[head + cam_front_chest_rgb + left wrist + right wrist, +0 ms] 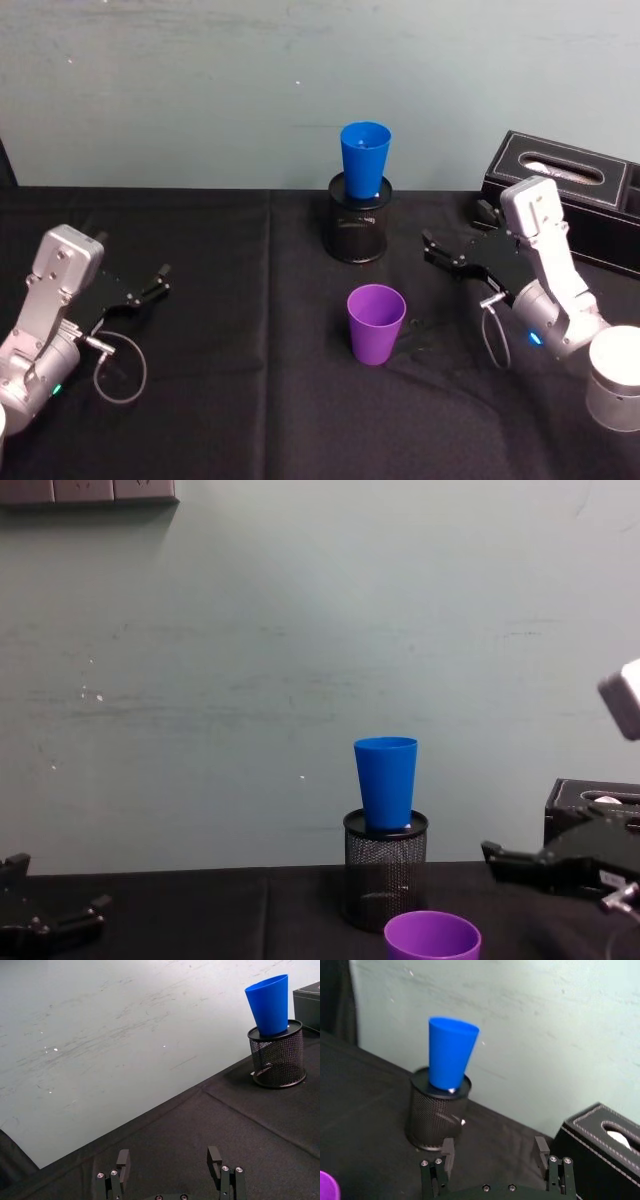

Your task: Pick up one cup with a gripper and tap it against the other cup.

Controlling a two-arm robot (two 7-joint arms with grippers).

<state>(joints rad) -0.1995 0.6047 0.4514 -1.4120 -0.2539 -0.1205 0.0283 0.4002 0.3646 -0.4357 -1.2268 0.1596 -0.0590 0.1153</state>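
Black tablecloth (250, 400): we saw purple cup (376, 323) upright just in front of the mesh holder (358, 230) carrying blue cup (364, 159), right gripper (436, 250) right of holder, jaws wide, empty.

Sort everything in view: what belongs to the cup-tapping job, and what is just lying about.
Job: purple cup upright on the cloth; blue cup standing on the mesh holder; right gripper, open.

Lying about: mesh pen holder; black tissue box; left gripper, open, idle.
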